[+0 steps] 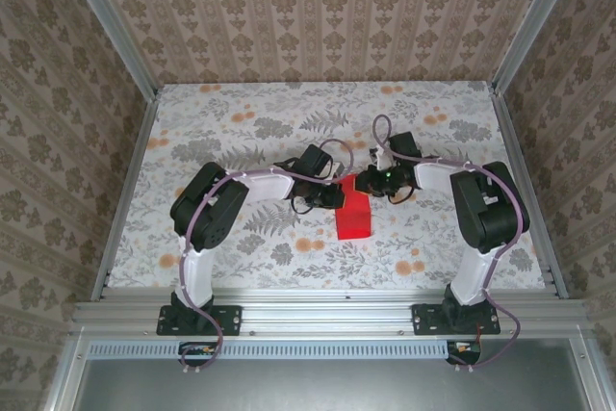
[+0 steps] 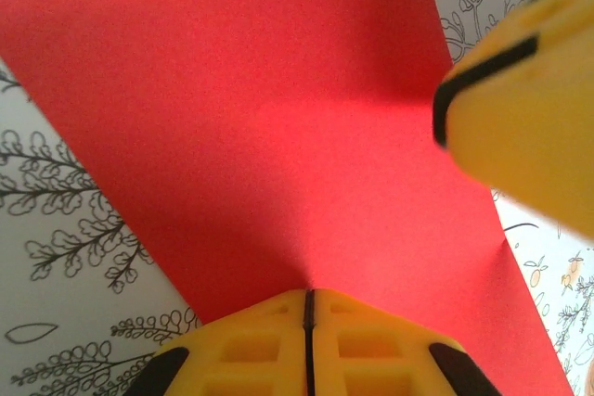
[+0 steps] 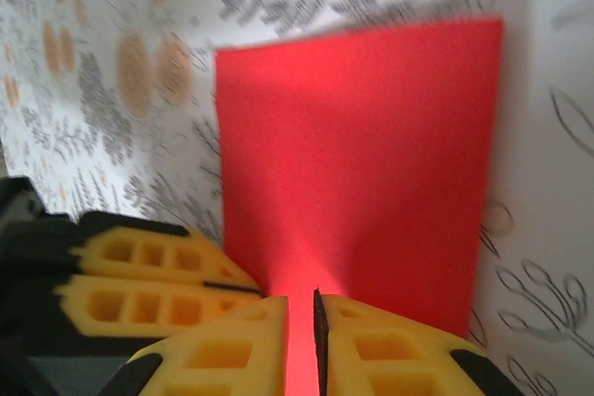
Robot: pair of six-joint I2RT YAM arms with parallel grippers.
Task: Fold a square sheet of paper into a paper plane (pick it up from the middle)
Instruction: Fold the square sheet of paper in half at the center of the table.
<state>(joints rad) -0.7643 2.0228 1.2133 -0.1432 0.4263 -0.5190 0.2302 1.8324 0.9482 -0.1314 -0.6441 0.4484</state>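
1. We see the left gripper [image 2: 308, 298] pressed together, pinching the red paper [image 2: 278, 118] by its near edge; the sheet stretches ahead of its fingertips.
2. The right gripper [image 3: 302, 303], just beside it, is part open over the sheet.

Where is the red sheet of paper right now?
In the top view the red sheet is near the table's centre, its left edge pinched by the left tool, and the right tool part open over its far part.

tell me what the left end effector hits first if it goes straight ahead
Probably the red paper it is shut on, which spreads ahead; the right end effector's finger sits off to the side, depth unclear.
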